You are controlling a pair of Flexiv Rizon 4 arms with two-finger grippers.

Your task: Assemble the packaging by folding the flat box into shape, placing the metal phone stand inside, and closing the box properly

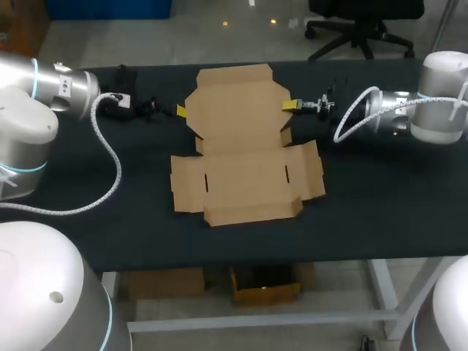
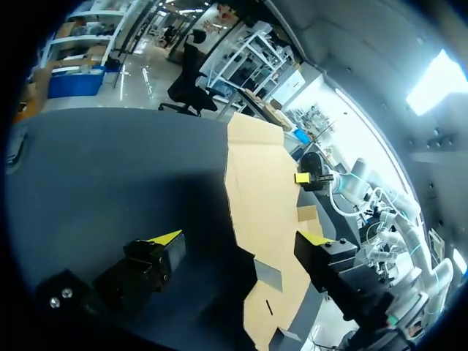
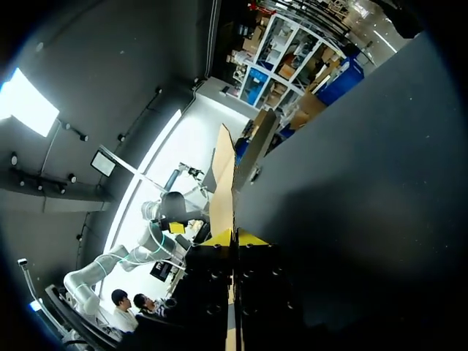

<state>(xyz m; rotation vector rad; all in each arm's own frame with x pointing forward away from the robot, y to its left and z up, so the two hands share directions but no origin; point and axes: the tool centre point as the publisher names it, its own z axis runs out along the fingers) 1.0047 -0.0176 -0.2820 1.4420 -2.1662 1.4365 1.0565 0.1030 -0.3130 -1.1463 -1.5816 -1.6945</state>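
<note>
The flat brown cardboard box [image 1: 245, 157] lies unfolded on the black table, its large top panel toward the far side. My right gripper [image 1: 291, 104] is at that panel's right edge, shut on the cardboard. In the right wrist view the sheet [image 3: 223, 183] runs edge-on out from between the closed yellow tips of the gripper [image 3: 234, 235]. My left gripper [image 1: 179, 110] is at the panel's left edge and stands wide open [image 2: 240, 238], with the box [image 2: 263, 190] ahead of it and partly between its fingers. My right gripper's yellow tip [image 2: 303, 178] shows across the box. What looks like the metal phone stand is in view at the left edge of the left wrist view.
The black table cloth [image 1: 380, 190] extends around the box. My left arm's white hose [image 1: 110, 161] loops over the table's left part. My right arm's hose [image 1: 351, 117] arches above the far right.
</note>
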